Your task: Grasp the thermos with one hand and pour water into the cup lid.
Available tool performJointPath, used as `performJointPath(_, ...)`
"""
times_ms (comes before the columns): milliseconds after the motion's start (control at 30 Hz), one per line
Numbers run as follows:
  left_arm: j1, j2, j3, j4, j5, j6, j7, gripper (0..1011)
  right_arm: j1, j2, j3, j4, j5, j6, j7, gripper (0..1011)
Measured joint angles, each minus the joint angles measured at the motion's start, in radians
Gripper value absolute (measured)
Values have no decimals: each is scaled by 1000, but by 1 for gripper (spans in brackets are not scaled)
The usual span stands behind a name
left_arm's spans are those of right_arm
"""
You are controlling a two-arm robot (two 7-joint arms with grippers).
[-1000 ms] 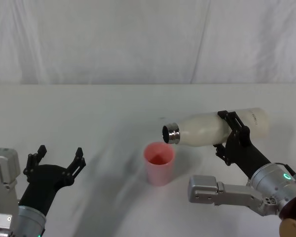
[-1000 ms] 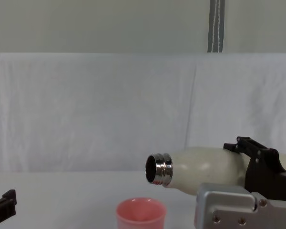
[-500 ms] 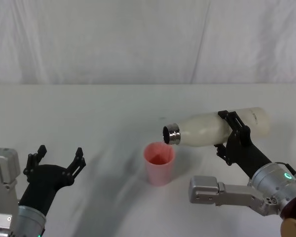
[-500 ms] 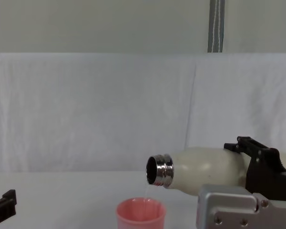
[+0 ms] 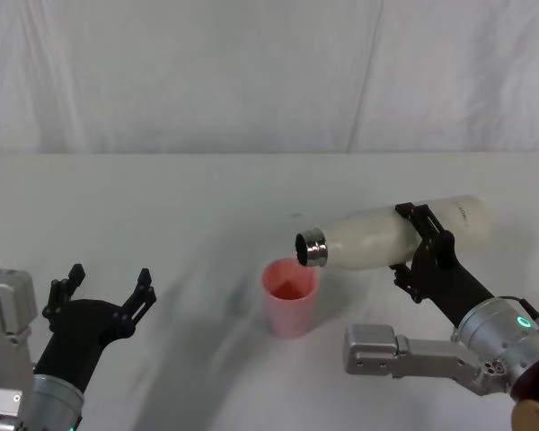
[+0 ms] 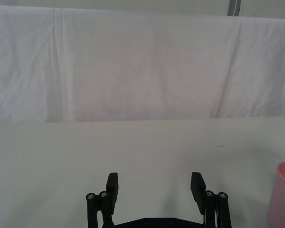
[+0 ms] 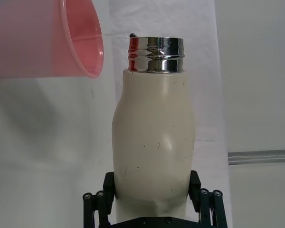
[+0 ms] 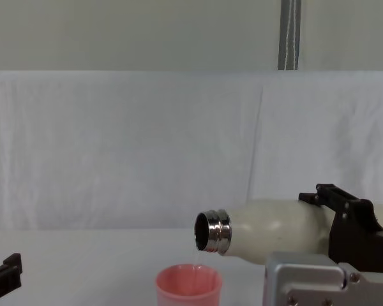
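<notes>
Clamped round the thermos (image 5: 391, 235) body, right gripper (image 5: 419, 247) fingers — neck tipped low above the cup (image 5: 290, 296) lid, thin trickle falling. Hold tilt steady, mouth over centre. Left gripper (image 5: 105, 289) spread, idle.

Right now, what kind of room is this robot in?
Probably a robot test space: a table and backdrop draped in white cloth, with just a thermos held in the right hand above a pink cup lid.

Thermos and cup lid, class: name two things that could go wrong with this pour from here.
1. The thermos mouth hangs above the cup lid near its right rim, so the thin stream may miss.
2. The right claw grips the smooth, tilted body; it might slip.
</notes>
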State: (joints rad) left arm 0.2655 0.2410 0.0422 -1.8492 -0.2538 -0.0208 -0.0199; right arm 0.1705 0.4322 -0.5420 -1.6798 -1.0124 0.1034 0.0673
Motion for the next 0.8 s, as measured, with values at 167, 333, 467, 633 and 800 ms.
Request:
performJointPath(167, 0, 0, 0, 0, 0, 0, 0, 1001, 1, 1, -3, 0, -5, 2, 2, 950)
performJointPath(333, 0, 0, 0, 0, 0, 0, 0, 1001, 4, -1, -7, 0, -10, 7, 6, 950)
performJointPath(467, 0, 0, 0, 0, 0, 0, 0, 1001, 6, -1, -9, 1, -14, 10, 8, 950)
performJointPath(633, 0, 0, 0, 0, 0, 0, 0, 1001, 8, -1, -14, 1, -22, 14, 12, 950)
performJointPath(800, 0, 0, 0, 0, 0, 0, 0, 1001, 8, -1, -14, 1, -24, 18, 13, 950)
